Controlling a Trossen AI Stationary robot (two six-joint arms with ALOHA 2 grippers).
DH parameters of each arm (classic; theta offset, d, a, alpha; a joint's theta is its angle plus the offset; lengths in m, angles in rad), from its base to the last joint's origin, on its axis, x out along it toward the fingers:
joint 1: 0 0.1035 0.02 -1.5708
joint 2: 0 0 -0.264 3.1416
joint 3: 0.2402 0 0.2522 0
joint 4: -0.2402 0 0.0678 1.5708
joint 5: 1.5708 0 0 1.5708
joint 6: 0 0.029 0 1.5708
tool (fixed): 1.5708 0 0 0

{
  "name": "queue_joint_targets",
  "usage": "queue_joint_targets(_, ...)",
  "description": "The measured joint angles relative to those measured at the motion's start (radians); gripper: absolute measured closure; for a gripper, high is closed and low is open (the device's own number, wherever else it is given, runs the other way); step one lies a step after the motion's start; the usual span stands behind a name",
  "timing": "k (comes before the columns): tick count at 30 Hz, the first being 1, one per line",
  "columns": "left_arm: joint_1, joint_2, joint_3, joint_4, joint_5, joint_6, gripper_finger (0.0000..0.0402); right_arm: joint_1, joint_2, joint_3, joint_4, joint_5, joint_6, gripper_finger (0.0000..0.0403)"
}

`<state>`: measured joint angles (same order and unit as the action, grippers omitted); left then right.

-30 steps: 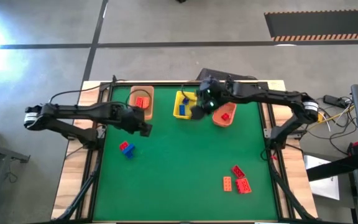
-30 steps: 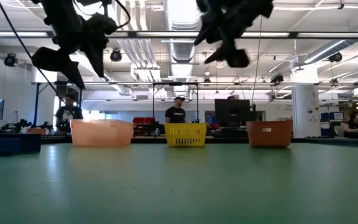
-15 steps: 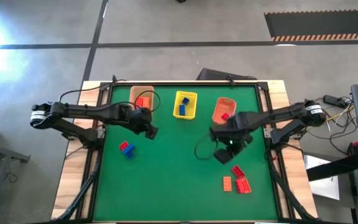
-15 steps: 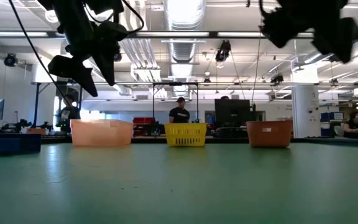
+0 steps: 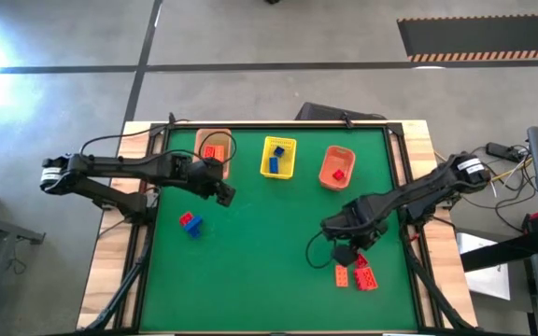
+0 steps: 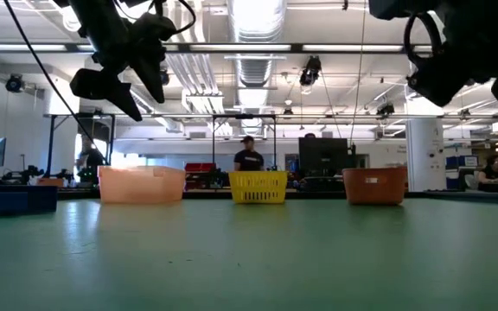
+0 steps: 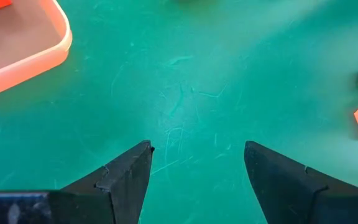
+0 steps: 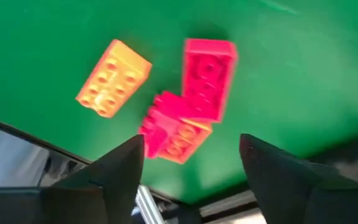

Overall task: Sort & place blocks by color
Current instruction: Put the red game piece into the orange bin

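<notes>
I see the right tool (image 5: pixel 346 254) low over the front-right part of the green tabletop (image 5: pixel 260 261), just above a small group of blocks. Its two fingers (image 8: pixel 120 171) stand apart and nothing is between them, so it is open and holds nothing. In the right wrist view I see under it an orange block (image 8: pixel 113 77), a red block (image 8: pixel 208 78) and one more block, red and orange (image 8: pixel 173 134), touching the red one. From above, the same group lies near the front-right corner: orange block (image 5: pixel 342 275), red ones (image 5: pixel 366 278) beside it.

The left tool (image 5: pixel 222 192) hangs above the tabletop on the left side, just in front of the pale orange basket (image 5: pixel 220 166). Its fingers (image 7: pixel 123 177) are wide apart, empty, only bare green between them.

Other blocks: a red block (image 5: pixel 187 220) and a blue block (image 5: pixel 195 228), touching each other, lie on the tabletop left of centre, in front of the left arm. A red-orange block (image 5: pixel 213 153) is inside the pale orange basket. A blue block (image 5: pixel 274 159) is in the yellow basket (image 5: pixel 288 146) at the back middle. A red block (image 5: pixel 338 174) is in the orange basket (image 5: pixel 325 166) at the back right.

In the low view the 3 baskets stand in a row at the far edge, w/ a person (image 6: pixel 249 160) in the room behind the yellow one.
</notes>
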<state>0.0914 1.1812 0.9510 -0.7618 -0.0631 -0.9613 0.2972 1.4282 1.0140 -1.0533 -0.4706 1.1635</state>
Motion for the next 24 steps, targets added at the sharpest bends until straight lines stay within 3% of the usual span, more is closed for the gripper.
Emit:
queue_joint_targets(5,0.000,0.000,0.000,0.000,-0.001,0.000,0.0162,0.011,0.009,-0.079,0.102,0.026,0.071,0.0099)
queue_joint_targets(9,0.000,0.002,0.000,0.000,-0.005,0.000,0.0162,0.010,0.016,-0.132,0.107,0.051,0.106,0.0095)
queue_joint_targets(16,0.000,0.002,0.000,0.003,-0.025,0.001,0.0162,0.010,0.016,-0.189,0.201,0.056,0.120,0.0118)
queue_joint_targets(24,0.000,0.002,-0.002,0.024,-0.025,0.001,0.0162,0.010,0.061,-0.194,0.260,0.151,0.092,0.0169)
